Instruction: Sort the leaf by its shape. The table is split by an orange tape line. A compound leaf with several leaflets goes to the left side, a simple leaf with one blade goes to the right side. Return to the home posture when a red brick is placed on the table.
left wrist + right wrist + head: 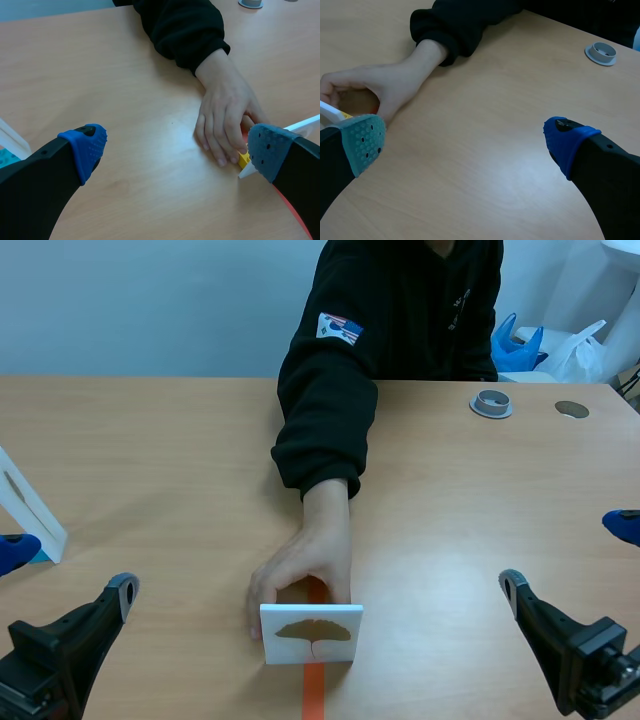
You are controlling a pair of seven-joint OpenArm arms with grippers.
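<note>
Wooden counter [150, 460]. Person's hand [305, 575] behind card, touching it. Left jaws, right jaws: spread wide, empty, low at near corners. Leaf card [311, 634]: upright on orange tape line [314, 695], one fan-shaped blade. Probably light, stiff, easily tipped; best pinched across thin top edge.

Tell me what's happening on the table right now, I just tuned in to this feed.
A person's hand, in a black sleeve, reaches across the wooden table and holds a white card showing a brown fan-shaped leaf, stood on edge over the orange tape line. The left gripper and right gripper are both open, low at their own sides, touching nothing. A second white card stands near the left gripper. No red brick shows.
</note>
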